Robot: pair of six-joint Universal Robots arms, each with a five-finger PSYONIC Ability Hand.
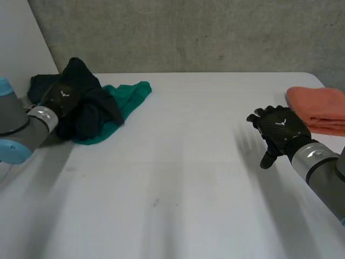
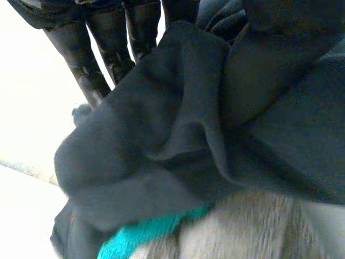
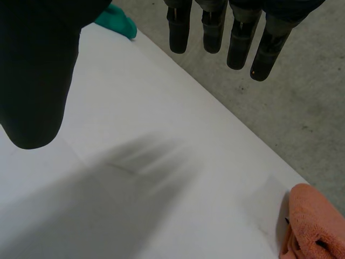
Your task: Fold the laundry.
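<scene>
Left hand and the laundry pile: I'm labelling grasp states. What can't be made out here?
1. Whether the left hand grips the dark garment: the head view shows its back, and bunched cloth hides the contact in the left wrist view.
2. The green cloth: largely buried under the dark garment in both views.
3. The orange towel: cut off by the head view's edge.

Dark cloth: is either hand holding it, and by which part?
Cannot tell for the left hand: it sits against the bunched dark cloth. The right hand is open over the table, holding nothing.
</scene>
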